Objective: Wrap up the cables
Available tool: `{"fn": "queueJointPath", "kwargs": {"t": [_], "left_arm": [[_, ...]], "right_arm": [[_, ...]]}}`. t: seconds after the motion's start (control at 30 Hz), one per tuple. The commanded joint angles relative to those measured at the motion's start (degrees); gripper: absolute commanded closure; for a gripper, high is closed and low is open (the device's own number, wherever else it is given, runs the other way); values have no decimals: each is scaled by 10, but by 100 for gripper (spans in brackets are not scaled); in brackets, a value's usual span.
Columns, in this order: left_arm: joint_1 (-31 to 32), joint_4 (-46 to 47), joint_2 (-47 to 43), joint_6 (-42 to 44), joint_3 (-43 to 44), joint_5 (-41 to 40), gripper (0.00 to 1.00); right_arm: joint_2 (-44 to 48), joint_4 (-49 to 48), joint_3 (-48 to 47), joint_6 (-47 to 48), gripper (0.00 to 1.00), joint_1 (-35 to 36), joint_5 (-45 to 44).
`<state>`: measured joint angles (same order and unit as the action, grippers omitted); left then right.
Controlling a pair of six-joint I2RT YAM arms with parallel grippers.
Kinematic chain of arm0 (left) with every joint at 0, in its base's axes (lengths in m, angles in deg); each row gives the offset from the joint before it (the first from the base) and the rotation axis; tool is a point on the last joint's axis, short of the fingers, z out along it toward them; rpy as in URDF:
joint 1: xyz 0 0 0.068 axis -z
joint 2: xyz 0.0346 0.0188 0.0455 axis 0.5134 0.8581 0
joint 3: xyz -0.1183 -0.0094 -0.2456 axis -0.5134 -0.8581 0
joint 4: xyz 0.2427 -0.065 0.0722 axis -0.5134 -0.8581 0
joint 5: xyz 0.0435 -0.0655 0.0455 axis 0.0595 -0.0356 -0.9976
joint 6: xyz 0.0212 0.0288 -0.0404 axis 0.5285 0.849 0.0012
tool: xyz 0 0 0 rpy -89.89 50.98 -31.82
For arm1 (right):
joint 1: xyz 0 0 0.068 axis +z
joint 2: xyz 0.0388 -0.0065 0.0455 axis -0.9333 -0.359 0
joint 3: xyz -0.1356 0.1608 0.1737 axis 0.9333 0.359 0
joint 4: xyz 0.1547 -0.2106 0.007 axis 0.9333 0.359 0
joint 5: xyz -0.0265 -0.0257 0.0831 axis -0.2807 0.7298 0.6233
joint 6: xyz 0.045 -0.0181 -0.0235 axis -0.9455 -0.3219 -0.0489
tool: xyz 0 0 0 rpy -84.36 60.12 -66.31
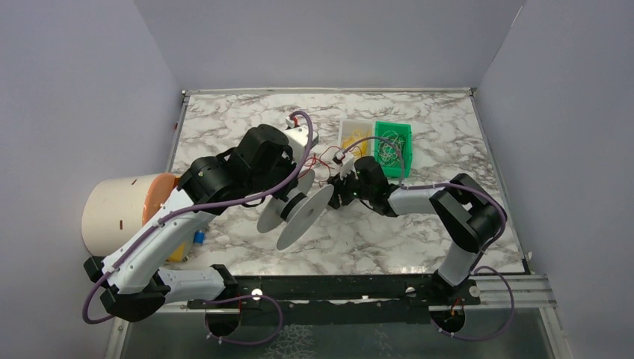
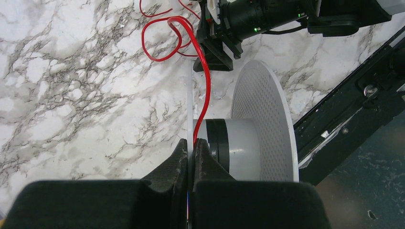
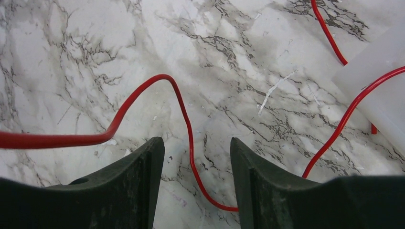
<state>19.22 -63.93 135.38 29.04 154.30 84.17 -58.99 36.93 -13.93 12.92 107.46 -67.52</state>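
One thin red wire runs from loose loops on the grey-veined marble table up in a curve to the left gripper, which is pinched tight on the near flange of the white plastic spool. The right gripper stands parted, straddling a bend of wire.

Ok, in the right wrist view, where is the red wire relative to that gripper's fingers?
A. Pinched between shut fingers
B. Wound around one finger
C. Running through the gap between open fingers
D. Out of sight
C: the right gripper has its fingers standing apart, and the red wire curves down through the gap between them, not pinched.
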Motion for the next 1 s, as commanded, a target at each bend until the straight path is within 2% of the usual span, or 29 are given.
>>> {"fn": "queueJointPath", "kwargs": {"t": [0.0,0.1,0.27,0.6,0.8,0.97], "left_arm": [[3,18,-7,-6,27,-6,100],[3,18,-6,-7,31,-12,100],[3,20,-5,-5,33,-21,100],[3,76,-27,-19,30,-80,100],[3,142,-48,-42,35,-84,100],[3,206,-74,-72,25,-77,100]], "right_arm": [[-15,-18,1,11,48,-4,23],[-8,-17,12,10,64,-4,21],[30,-7,44,9,98,-3,5],[246,31,178,-68,99,21,-140],[368,85,224,-99,99,43,-164],[426,126,248,-116,99,55,-179]]}}
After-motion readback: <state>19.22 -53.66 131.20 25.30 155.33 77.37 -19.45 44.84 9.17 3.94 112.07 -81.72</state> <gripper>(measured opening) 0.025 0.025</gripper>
